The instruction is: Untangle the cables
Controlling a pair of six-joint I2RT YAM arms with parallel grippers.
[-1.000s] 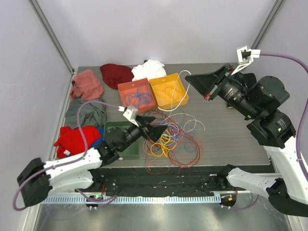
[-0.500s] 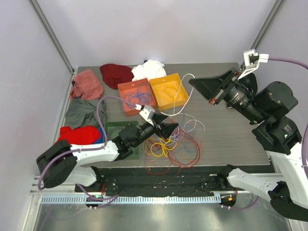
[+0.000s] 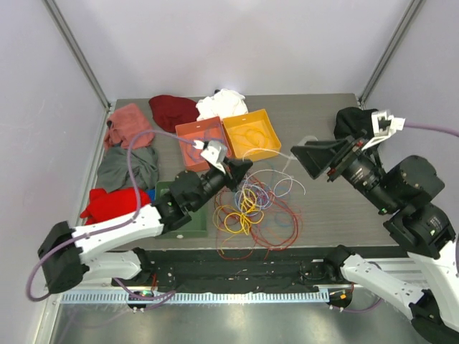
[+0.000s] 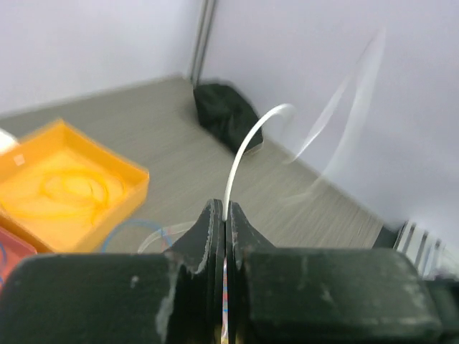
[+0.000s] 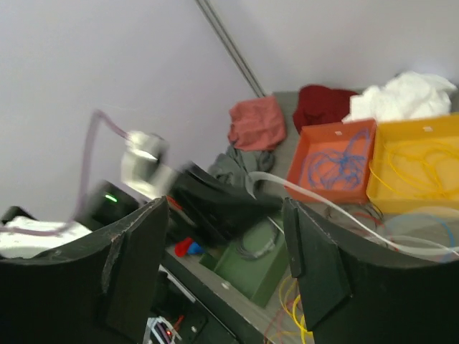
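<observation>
While the left claw [image 4: 225, 208] clamps a white cable [image 4: 247, 136], the right claw [image 5: 224, 208], spread apart, has dropped lower.

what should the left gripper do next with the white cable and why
Probably draw it up and away from the other cables: the left gripper is shut on the white cable, while the right gripper stands open.

Cables [image 3: 252, 213]: red, yellow, blue; one white cable [image 4: 240, 147]. Bins: orange bin [image 3: 193, 125], yellow bin [image 3: 272, 132], green bin [image 3: 197, 223]. Table [image 3: 337, 215]: grey wood-grain.
</observation>
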